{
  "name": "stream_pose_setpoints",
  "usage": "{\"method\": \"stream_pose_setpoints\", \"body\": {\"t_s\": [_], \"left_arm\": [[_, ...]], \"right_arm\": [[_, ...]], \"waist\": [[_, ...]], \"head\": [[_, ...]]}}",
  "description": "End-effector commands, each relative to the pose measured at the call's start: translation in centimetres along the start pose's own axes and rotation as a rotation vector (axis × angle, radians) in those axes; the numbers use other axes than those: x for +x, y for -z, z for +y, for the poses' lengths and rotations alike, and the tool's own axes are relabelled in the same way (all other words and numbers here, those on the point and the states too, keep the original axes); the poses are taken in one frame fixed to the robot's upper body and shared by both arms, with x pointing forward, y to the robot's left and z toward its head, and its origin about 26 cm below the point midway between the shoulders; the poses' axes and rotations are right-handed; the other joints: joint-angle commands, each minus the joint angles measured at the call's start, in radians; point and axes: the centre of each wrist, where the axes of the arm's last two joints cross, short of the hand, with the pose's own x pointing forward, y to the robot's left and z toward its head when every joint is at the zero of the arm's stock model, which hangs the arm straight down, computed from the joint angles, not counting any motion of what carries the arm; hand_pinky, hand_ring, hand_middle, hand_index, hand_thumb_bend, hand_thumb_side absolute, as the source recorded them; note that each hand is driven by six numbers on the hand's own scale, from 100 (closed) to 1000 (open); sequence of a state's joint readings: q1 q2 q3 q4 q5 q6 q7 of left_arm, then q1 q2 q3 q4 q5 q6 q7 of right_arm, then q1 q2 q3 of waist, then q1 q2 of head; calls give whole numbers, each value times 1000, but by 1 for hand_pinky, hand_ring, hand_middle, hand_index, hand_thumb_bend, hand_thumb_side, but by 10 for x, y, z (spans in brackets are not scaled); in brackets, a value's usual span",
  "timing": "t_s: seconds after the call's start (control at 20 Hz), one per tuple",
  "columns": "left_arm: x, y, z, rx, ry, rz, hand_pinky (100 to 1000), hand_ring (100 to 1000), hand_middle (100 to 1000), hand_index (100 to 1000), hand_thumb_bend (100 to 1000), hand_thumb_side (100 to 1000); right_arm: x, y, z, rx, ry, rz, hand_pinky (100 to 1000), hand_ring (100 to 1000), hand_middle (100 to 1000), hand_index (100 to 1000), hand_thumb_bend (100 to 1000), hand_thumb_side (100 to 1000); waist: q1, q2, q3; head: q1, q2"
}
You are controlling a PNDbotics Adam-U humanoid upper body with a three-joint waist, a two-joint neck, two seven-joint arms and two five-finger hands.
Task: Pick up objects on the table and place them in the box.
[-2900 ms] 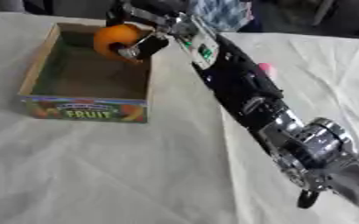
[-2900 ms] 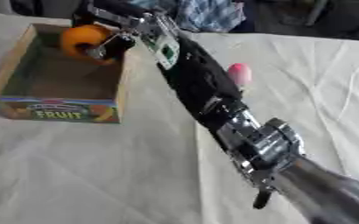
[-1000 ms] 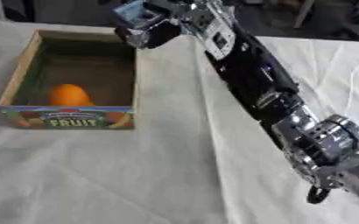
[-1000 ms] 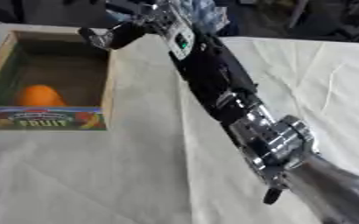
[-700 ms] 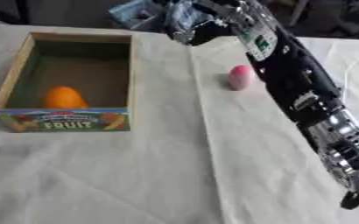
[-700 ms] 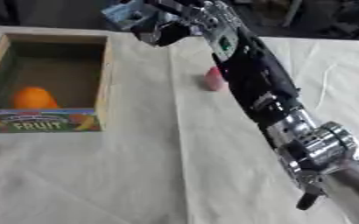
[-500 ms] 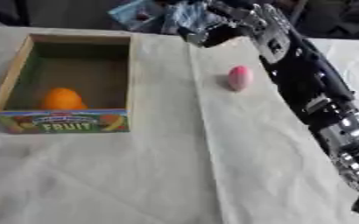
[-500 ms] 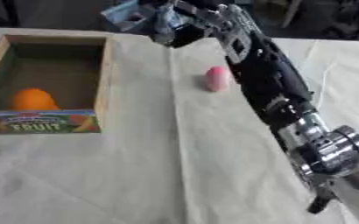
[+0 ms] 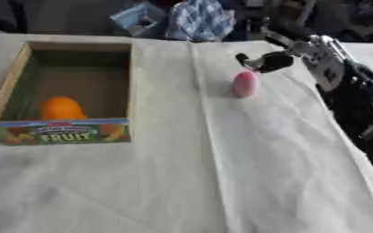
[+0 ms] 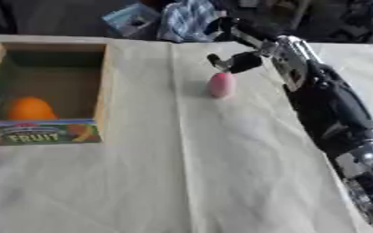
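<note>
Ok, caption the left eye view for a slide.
Right hand poised above pink egg-shaped object; orange fruit in cardboard box.

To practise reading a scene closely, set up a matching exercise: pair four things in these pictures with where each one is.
Things:
1. orange fruit
2. pink object
3. right hand
4. box

Places:
A. just above the pink object
B. on the cloth, right of the box
C. inside the box
D. at the table's left

Pairs: 1-C, 2-B, 3-A, 4-D
</note>
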State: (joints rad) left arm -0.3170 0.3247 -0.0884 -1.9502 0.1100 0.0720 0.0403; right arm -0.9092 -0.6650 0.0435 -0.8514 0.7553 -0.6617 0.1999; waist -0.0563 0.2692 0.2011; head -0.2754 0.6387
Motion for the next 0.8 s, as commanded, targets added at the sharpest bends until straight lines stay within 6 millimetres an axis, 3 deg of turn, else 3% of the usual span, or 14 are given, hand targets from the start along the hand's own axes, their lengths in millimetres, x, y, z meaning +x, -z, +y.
{"method": "stream_pose_setpoints", "body": {"t_s": [0.05,0.45,0.8], "left_arm": [[5,2,6,9,28,-18,551,502,507,703,785,405],[6,2,5,8,26,-19,548,502,507,703,790,405],[5,2,5,8,24,-16,545,502,506,702,796,405]], "right_arm": [[-13,-17,-17,-2,-55,38,799,886,868,883,155,558],[-24,-34,6,46,-38,100,795,882,852,876,155,598],[-25,-35,21,80,-24,118,796,884,841,868,158,647]], "waist": [[5,-17,-3],[4,-14,-4],[6,-12,-5]], "head": [[3,-14],[1,-23],[-2,-20]]}}
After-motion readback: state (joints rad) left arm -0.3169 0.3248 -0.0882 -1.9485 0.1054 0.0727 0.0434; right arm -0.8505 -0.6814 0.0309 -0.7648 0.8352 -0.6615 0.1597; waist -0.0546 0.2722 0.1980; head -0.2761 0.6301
